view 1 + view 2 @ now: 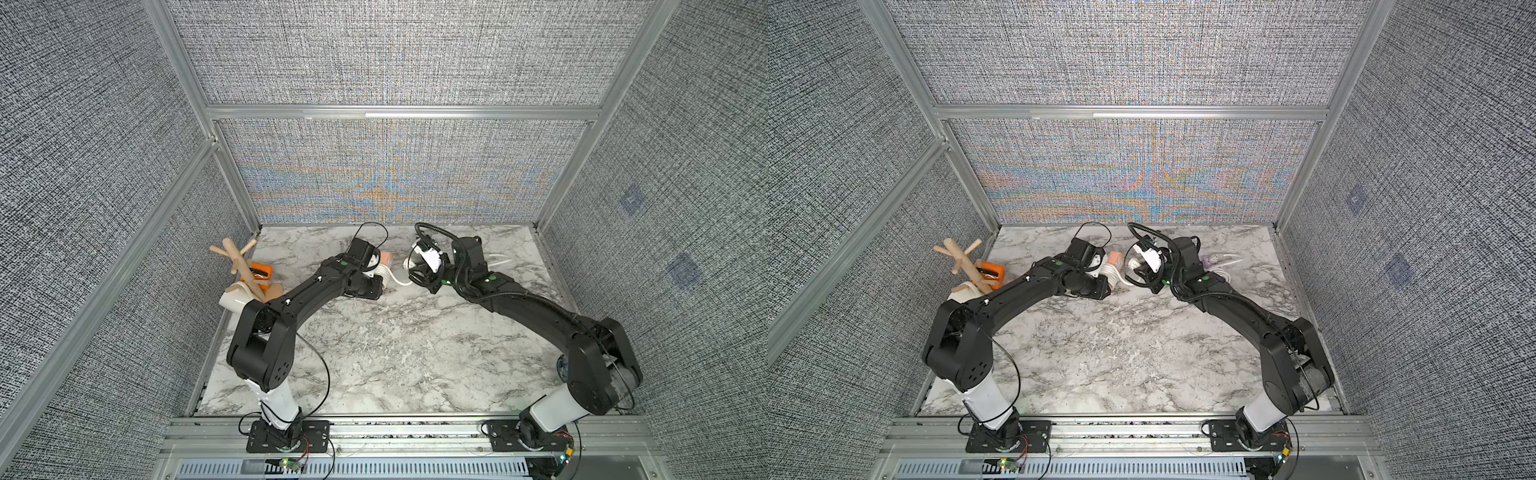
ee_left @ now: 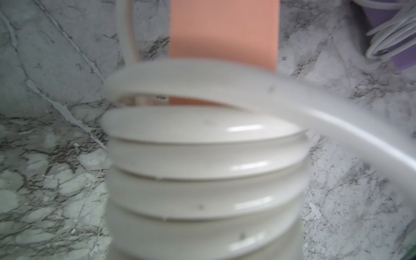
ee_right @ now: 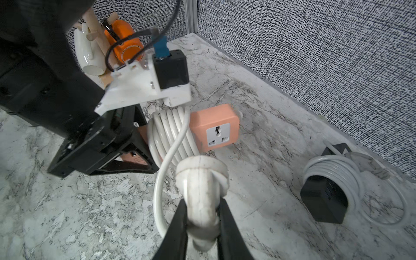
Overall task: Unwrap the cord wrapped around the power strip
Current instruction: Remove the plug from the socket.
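Several seemingly stiff cord (image 3: 167, 132) turns wrap the light strip (image 3: 215, 128), clamped by left gripper (image 3: 141, 141), while right gripper (image 3: 202, 216) pinches the plug (image 3: 200, 177).

We see a robotics lab cell, grey woven panels (image 1: 395, 54) in aluminium framing (image 1: 399, 113), marble-look tabletop (image 1: 395, 353), left arm (image 1: 299, 299) and right arm (image 1: 528, 307) bolted to a rail (image 1: 407, 430)

Bare near tabletop (image 1: 395, 353); mug rack (image 1: 244, 271) far-left

Blurred at close range in the left wrist view: cord coils (image 2: 202, 157). Cut off by the edge there: pink power strip (image 2: 225, 29), purple cube (image 2: 405, 62).
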You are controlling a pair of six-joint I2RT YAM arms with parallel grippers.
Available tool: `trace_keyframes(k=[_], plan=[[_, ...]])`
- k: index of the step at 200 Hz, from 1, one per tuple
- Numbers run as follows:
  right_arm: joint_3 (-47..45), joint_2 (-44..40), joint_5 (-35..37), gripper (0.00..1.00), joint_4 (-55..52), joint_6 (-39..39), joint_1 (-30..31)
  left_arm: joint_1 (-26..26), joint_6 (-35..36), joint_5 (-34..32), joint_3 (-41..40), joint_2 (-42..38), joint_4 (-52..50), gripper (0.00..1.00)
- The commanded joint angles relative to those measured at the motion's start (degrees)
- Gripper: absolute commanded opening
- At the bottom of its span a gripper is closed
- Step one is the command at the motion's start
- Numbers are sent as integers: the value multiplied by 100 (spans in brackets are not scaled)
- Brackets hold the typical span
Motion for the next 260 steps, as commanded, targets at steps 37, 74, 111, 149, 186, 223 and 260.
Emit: trace_keyframes(k=[37,74,111,149,186,223,260], plan=[[559,-1,-642,0,-172,1307,-128,12,551,1180,-339,-488,1075,0],[1057,54,-326,0,-320,1852,-383,-6,1042,1331,-534,-673,865,0],[1798,662,41,0,-893,2038,-506,-19,1353,2035,-665,-834,842,0],[2425,1255,-58,0,-1129,2459,-690,-62,1524,2543,-748,-815,871,0],[2183,1466,-276,0,-1178,2673,-912,-59,752,2825,-911,-740,1709,0],[1688,1472,-674,0,-1071,2740,-1008,-67,-478,3403,-961,-362,2900,0],[1600,1359,-795,33,-1068,2816,-1045,-68,-1519,3224,-1056,-276,3748,0]])
